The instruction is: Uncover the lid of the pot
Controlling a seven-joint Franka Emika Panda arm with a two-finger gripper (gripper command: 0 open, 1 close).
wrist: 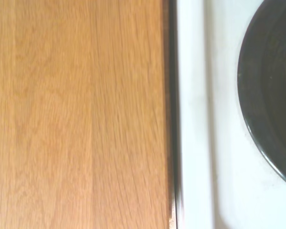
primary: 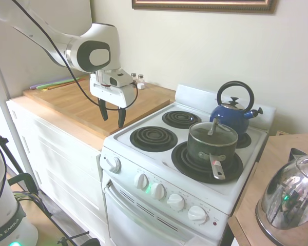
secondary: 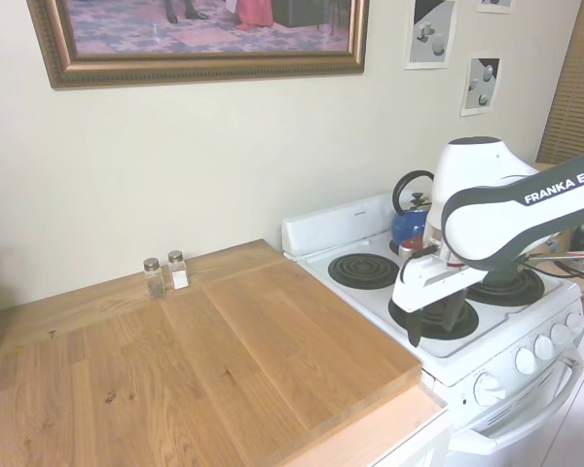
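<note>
in the first exterior view the pot (primary: 211,146) sits right of centre, on the large front coil burner (primary: 208,163) of the white stove (primary: 143,159), its long handle pointing toward the lower edge of the frame. the lid (primary: 213,132) lies on the pot, covering it, with its grey knob standing up. just behind the pot, toward the upper right, is a blue kettle (primary: 233,113) on the back burner. the gripper (primary: 112,113) hangs in the upper left part of that frame, above the seam where the wooden countertop (primary: 87,105) meets the stove, well apart from the pot. its 2 dark fingers point down with a clear gap between them and nothing held. in the second exterior view the gripper (secondary: 430,321) shows at the right, over the stove's near edge, and the arm hides the pot. 2 small shakers (secondary: 165,273) stand left of centre by the wall. a shiny glass-and-steel kettle (primary: 292,197) sits at the lower right of the first exterior view. the wrist view shows wood grain across the left, the white stove edge, and a dark burner rim (wrist: 262,90) at the right.
</note>
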